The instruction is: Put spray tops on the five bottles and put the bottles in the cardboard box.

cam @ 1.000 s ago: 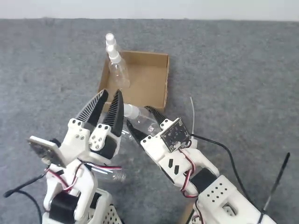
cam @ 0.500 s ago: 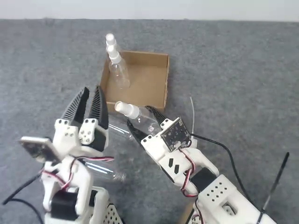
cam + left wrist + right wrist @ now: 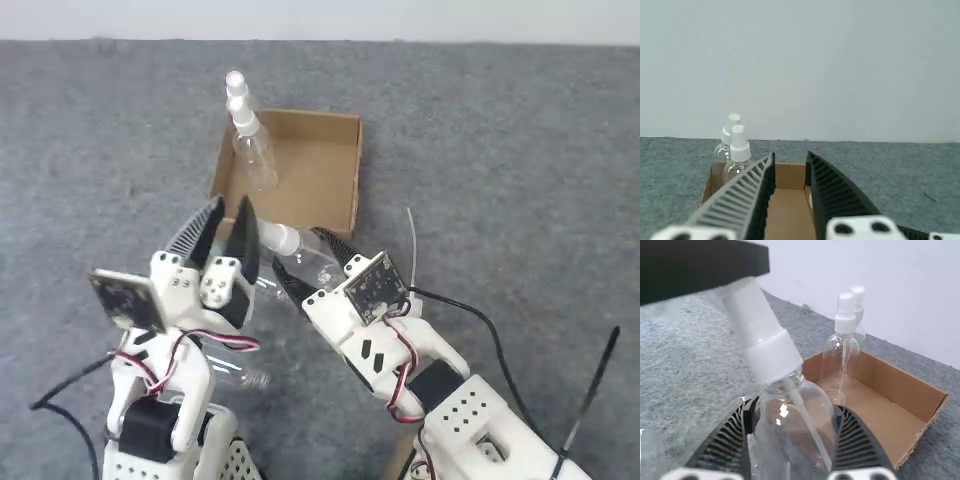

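Note:
My right gripper [image 3: 300,257] [image 3: 792,410] is shut on a clear bottle [image 3: 312,262] [image 3: 795,425], held tilted just in front of the cardboard box [image 3: 320,180] [image 3: 890,405]. A white spray top [image 3: 281,238] [image 3: 760,335] sits on the bottle's neck. My left gripper [image 3: 230,210] [image 3: 790,157] is open beside that spray top, and one black finger [image 3: 700,265] hangs over it. Two capped bottles [image 3: 252,150] [image 3: 737,155] [image 3: 842,350] stand in the box's far left corner, one behind the other.
Clear bottles without tops [image 3: 235,372] lie on the grey carpet under my left arm. A thin white stick [image 3: 410,240] lies to the right of my right gripper. Most of the box floor [image 3: 787,215] is bare.
My left gripper swung left, away from the held bottle, then came back right to its spray top. The right gripper and its bottle stayed almost still.

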### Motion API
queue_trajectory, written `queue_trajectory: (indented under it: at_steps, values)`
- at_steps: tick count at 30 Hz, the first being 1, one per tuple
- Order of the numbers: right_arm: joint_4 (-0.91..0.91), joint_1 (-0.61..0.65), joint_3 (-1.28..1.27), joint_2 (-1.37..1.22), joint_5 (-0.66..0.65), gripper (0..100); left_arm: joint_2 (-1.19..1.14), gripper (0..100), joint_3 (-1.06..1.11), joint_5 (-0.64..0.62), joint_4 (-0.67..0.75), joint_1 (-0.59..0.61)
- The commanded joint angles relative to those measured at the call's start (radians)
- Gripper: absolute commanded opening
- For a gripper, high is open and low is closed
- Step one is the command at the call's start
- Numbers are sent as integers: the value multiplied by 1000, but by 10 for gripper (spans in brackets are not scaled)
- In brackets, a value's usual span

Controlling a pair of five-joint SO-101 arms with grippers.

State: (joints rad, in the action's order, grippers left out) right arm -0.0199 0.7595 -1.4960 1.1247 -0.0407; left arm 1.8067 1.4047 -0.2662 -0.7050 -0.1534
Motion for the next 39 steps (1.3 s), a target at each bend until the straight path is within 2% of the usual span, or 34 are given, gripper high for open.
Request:
queue_trajectory:
  at_steps: [1, 11, 24, 27, 34, 39]
  values:
    - [-27, -2, 14, 28, -17, 7, 18, 91, -1, 55, 2, -55]
    - [19, -1, 21, 28, -18, 7, 17, 91, -2, 133, -3, -118]
    - [19, -7, 18, 28, -18, 6, 18, 91, -42, 130, -12, -118]
    - [16, -7, 17, 28, -18, 6, 18, 91, -91, 126, -49, -60]
    - [16, -7, 17, 28, -18, 6, 18, 91, -136, 12, -84, 112]
    - [19, -7, 17, 62, -18, 6, 18, 93, -102, 2, -80, 129]
